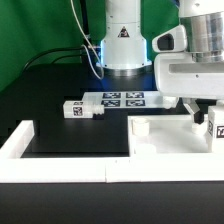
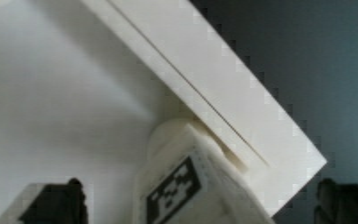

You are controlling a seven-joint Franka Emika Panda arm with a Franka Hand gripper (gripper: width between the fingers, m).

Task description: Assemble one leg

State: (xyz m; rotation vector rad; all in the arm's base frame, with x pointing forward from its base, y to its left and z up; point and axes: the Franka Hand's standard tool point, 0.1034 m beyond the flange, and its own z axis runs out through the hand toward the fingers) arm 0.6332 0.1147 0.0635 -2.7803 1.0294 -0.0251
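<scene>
Gripper [image 1: 206, 118] low over large white panel [image 1: 165, 135], at exterior view's right. Leg [image 2: 190, 178] between fingers [image 2: 55, 200], touching panel rim, tilted, apparently for seating into corner. Fingers look spread; firm grip: cannot tell. Spare leg [image 1: 78, 109] beside marker board [image 1: 120, 100].

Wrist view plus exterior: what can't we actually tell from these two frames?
- Claw state: wrist view cuts both fingers off at the frame edge; in the exterior view they show below the arm's housing. Grip on the leg unconfirmed.
- Leg in the exterior view: cropped at the exterior view's right.
- Tag patterns on the marker board: too small to read.
</scene>
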